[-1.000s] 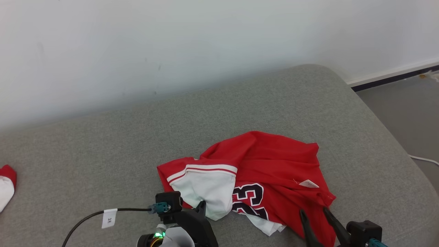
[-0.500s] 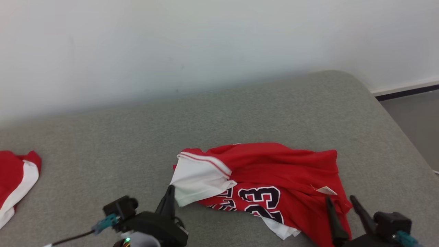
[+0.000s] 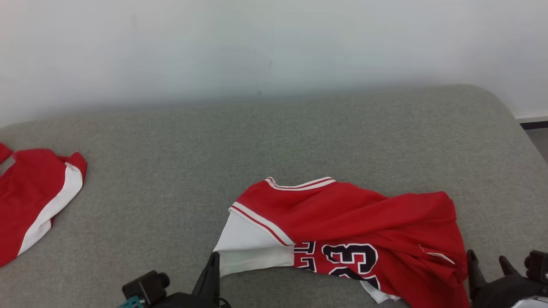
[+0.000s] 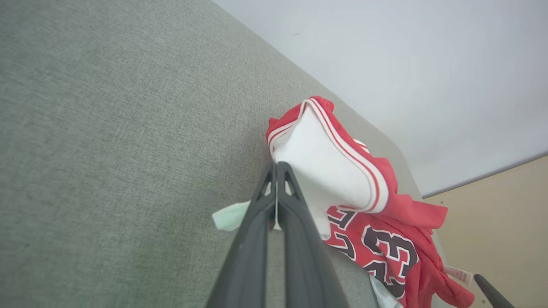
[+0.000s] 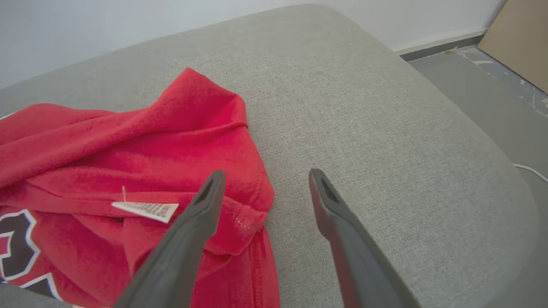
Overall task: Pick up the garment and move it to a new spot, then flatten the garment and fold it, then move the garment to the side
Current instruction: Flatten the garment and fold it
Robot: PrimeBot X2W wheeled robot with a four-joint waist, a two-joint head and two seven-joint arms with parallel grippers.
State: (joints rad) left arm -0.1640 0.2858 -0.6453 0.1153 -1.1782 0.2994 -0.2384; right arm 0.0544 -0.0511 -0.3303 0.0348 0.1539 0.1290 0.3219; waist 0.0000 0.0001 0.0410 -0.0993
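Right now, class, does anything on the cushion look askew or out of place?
The jersey lies crumpled and bunched, not flat, with its label turned outward. A second red garment sits apart at the left.

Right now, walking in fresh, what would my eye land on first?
The crumpled red jersey with a dark 23, lying on the grey cushion at the middle right of the head view. The left gripper is shut on its white corner, while the right gripper stands open at its red edge. Another red and white garment lies at the far left.
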